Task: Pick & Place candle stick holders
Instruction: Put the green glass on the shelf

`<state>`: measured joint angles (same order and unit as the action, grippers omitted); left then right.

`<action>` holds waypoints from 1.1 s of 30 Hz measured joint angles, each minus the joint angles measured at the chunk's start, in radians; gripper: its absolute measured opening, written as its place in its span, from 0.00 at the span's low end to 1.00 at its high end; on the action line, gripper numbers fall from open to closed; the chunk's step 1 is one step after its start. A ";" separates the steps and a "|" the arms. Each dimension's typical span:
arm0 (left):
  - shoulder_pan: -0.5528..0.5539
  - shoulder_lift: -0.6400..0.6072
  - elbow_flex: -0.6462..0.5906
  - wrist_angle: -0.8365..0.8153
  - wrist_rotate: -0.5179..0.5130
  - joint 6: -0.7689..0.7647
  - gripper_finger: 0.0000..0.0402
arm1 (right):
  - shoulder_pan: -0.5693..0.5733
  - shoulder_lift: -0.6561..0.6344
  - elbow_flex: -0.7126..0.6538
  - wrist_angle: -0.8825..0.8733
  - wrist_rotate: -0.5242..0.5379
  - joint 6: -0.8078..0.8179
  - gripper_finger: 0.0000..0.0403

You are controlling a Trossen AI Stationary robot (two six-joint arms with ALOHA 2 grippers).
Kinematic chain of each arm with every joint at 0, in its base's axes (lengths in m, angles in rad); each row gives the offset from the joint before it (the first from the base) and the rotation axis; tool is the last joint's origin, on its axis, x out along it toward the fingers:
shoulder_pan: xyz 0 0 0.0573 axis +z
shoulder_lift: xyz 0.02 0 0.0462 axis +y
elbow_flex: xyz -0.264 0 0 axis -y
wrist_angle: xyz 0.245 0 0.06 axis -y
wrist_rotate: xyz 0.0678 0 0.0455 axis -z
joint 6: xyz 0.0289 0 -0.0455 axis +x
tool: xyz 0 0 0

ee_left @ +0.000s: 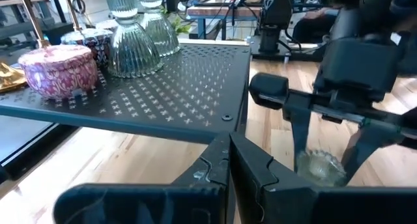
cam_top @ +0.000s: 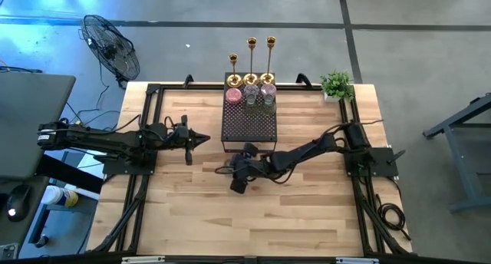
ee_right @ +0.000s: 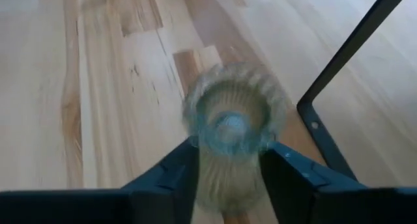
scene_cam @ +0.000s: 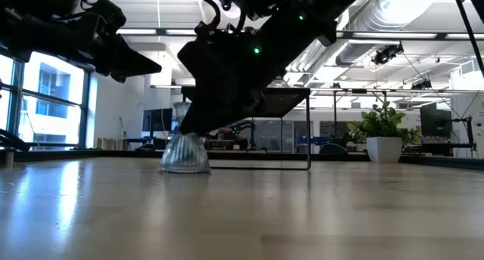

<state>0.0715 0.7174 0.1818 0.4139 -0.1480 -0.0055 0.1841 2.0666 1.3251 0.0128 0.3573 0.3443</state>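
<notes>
High view: the black mesh stand (cam_top: 248, 122) sits at the middle of the tabletop's far half. On its far end are a pink cup (cam_top: 233, 94) and ribbed glass cups (cam_top: 259, 95); three gold candlesticks (cam_top: 252, 63) stand in a row at the stand's far edge, just behind the cups. A potted plant (cam_top: 336, 84) is at the far right corner. The right gripper (cam_top: 232, 167) reaches from the right side to a spot just off the stand's near edge, near table centre. The left gripper (cam_top: 201, 138) hangs beside the stand's left edge.

Low view: a ribbed clear glass cup (scene_cam: 184, 153) stands on the tabletop (scene_cam: 242, 215) under the dark right arm, in front of the stand's frame (scene_cam: 281, 131). The plant (scene_cam: 384, 135) is at the right.

Left wrist view: left fingers (ee_left: 251, 168) pressed together, holding nothing. On the stand top (ee_left: 182, 87) are the pink cup (ee_left: 57, 68) and two ribbed cups (ee_left: 140, 36). Beyond the stand's corner the right gripper (ee_left: 322, 157) straddles the glass cup (ee_left: 319, 167) on the table.

Right wrist view: right fingers (ee_right: 176, 168) spread either side of the ribbed cup (ee_right: 233, 129), close against its sides; true contact cannot be told. The stand's leg (ee_right: 339, 87) is just beside it.
</notes>
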 joint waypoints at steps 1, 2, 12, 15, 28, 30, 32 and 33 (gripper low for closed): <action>0.000 0.000 0.000 -0.006 0.004 0.000 0.01 | 0.000 0.000 0.000 -0.005 0.001 -0.002 0.42; 0.000 0.000 0.000 -0.014 0.005 0.000 0.01 | 0.000 0.000 0.000 -0.006 0.004 -0.001 0.45; -0.015 0.000 0.000 -0.068 0.088 0.020 0.01 | 0.040 -0.144 0.000 -0.214 0.017 -0.002 0.59; -0.078 0.000 0.010 -0.091 0.048 0.013 0.01 | 0.100 -0.213 -0.055 -0.268 0.153 0.013 0.52; -0.534 0.183 0.098 -0.228 -0.374 -0.310 0.00 | 0.295 -0.488 -0.568 0.248 0.285 0.138 0.03; -0.569 0.256 0.098 -0.185 -0.463 -0.383 0.00 | 0.309 -0.516 -0.610 0.294 0.323 0.136 0.01; -0.584 0.337 0.098 -0.125 -0.500 -0.443 0.01 | 0.320 -0.540 -0.644 0.338 0.353 0.129 0.03; -0.585 0.381 0.098 -0.090 -0.503 -0.468 0.02 | 0.323 -0.546 -0.656 0.361 0.365 0.129 0.04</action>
<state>-0.5138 1.0987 0.2794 0.3236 -0.6513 -0.4733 0.5074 1.5204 0.6695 0.3739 0.7221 0.4729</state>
